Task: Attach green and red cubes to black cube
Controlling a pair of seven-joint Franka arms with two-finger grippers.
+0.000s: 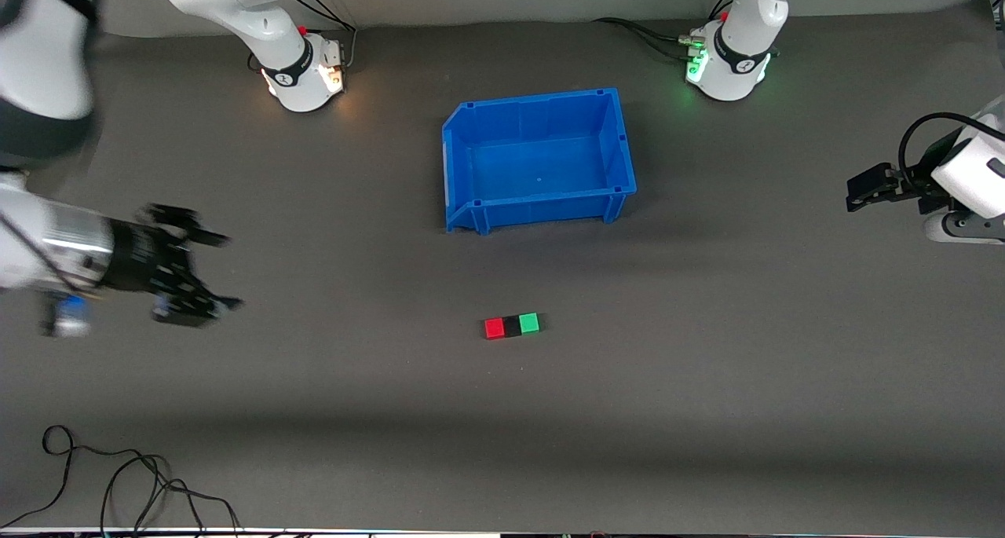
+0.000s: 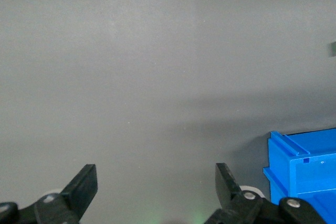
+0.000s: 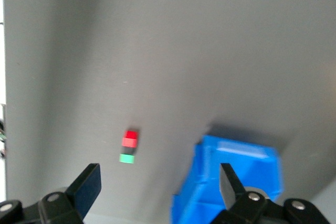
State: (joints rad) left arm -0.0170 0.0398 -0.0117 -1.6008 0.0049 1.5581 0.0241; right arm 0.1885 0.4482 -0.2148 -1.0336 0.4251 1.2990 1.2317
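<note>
The red cube, black cube and green cube lie on the table in one touching row, black in the middle, nearer to the front camera than the blue bin. The right wrist view shows the same row: red cube, black cube, green cube. My right gripper hangs open and empty over the table toward the right arm's end, well apart from the row. My left gripper is open and empty over the left arm's end of the table.
A blue bin with nothing in it stands mid-table between the arm bases and the cubes; it also shows in the wrist views. A black cable loops at the table's near edge, toward the right arm's end.
</note>
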